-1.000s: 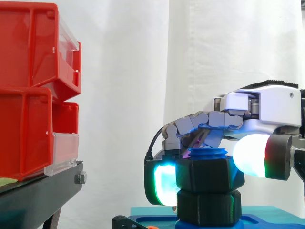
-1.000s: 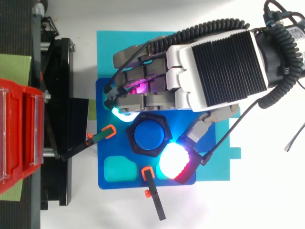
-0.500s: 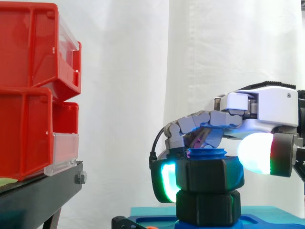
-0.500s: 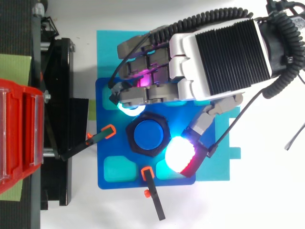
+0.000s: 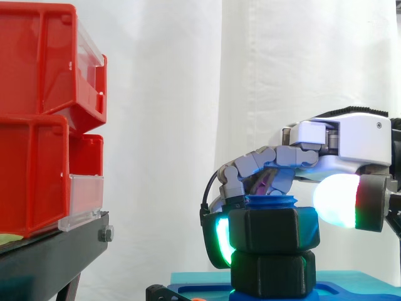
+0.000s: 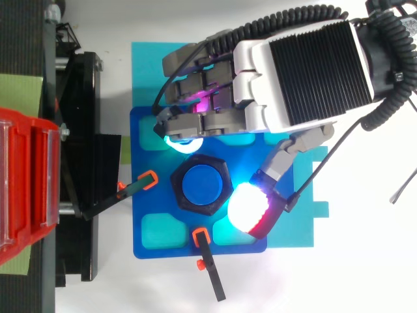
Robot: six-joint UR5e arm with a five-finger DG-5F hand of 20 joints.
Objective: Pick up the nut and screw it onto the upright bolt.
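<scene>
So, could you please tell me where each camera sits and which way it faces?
Side view: beside the work at about its height, looking level across at the nut on the blue bolt; the hand comes in from the right edge, and the red bins stand at left.
Top view: above the work, looking down on the blue plate; the hand comes in from the upper right.
Shared: the same hand, nut, bolt and red bins.

place: lab bench | white curtain [image 5: 175, 94] | red bins [image 5: 31, 169] | black stand [image 5: 56, 248]
</scene>
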